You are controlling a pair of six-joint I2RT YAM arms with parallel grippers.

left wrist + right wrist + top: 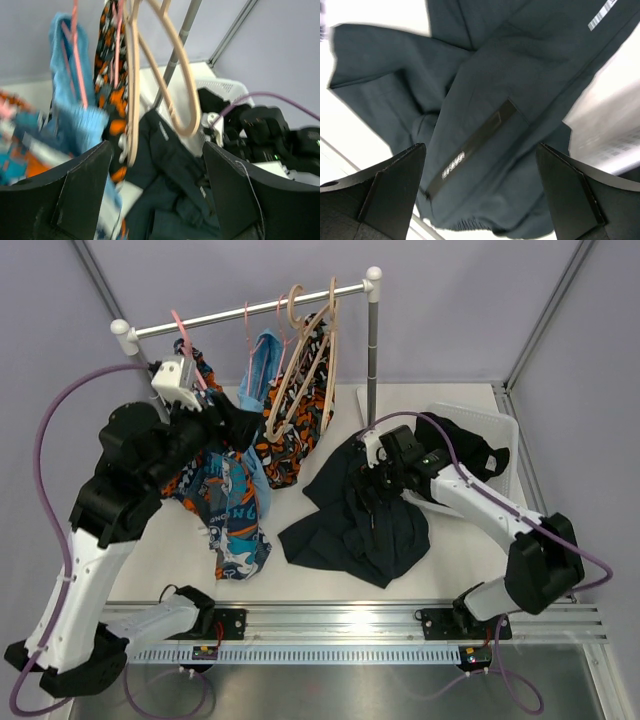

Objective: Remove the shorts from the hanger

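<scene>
Nearest: right pincer (pixel 480 150), fingers spread wide, nothing clamped, poised over dark shorts (pixel 485 100) heaped on bench (pixel 300 580). Contact with cloth: cannot tell. Left pincer (pixel 157 150) also apart and empty, raised by rack, facing wooden hangers (pixel 175 75). Camo shorts (pixel 300 435) hang under rail (pixel 250 313) among those hangers; which one carries them is unclear. Second dark pair (pixel 465 445) lies in white basket (pixel 500 425), right side. Teal-blue-orange garment (pixel 230 520) drapes below left arm. Light blue garment (pixel 262 365) hangs from rail.
</scene>
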